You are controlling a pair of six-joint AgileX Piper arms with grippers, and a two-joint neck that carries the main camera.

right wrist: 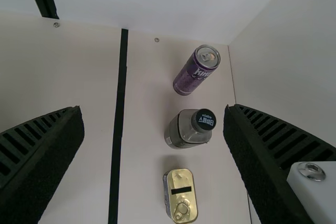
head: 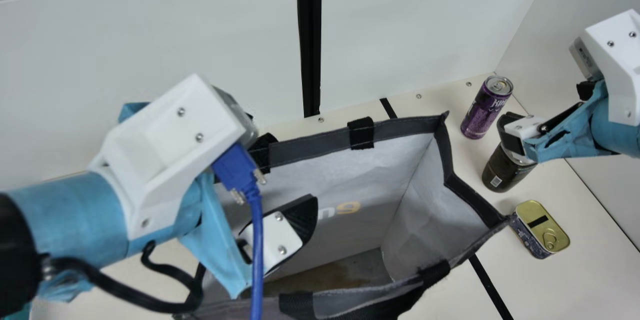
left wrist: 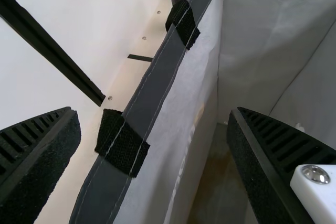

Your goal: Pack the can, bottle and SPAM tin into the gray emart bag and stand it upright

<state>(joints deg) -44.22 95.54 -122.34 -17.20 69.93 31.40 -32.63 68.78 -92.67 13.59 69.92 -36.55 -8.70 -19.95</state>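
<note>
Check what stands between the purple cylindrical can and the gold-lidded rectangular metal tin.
A dark, round, black-capped bottle; the right wrist view shows it.

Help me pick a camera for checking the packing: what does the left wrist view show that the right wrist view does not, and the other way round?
The left wrist view, unlike the right, shows the bag and the left gripper, open across its rim.

The right wrist view, unlike the left, shows the bottle, the tin and the open right gripper.

Both show the can, the table and its black strip.
</note>
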